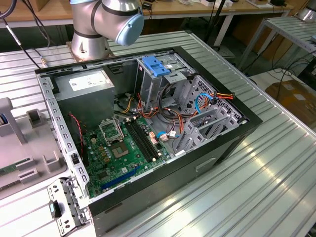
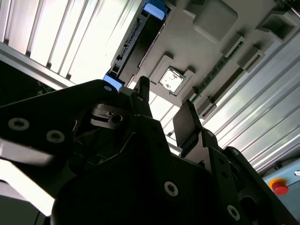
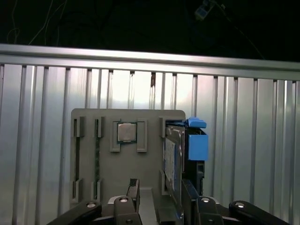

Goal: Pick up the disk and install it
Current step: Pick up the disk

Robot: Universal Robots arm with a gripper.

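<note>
**First wrist view.** The disk [image 3: 174,159], a flat silver-grey hard drive framed by a bright blue plastic carrier, stands on edge in a slot of the grey moulded parts tray [image 3: 87,154]. It is near a small square silver processor chip [image 3: 126,132]. The tray lies on the ribbed aluminium worktop [image 3: 37,117]. The black two-finger gripper [image 3: 160,194] hangs over the tray with its fingers apart and nothing between them. It is near the disk and apparently clear of it (the second wrist view shows the same open gap).

**Handling, by judgement.** The disk is rigid, fairly dense and sensitive to shock, and its metal faces are smooth. Its exposed upper edge and blue carrier rails look the soundest hold, pinched across the thin dimension.

**Exterior view.** The open black computer case [image 1: 222,148] lies apart from the tray.
</note>
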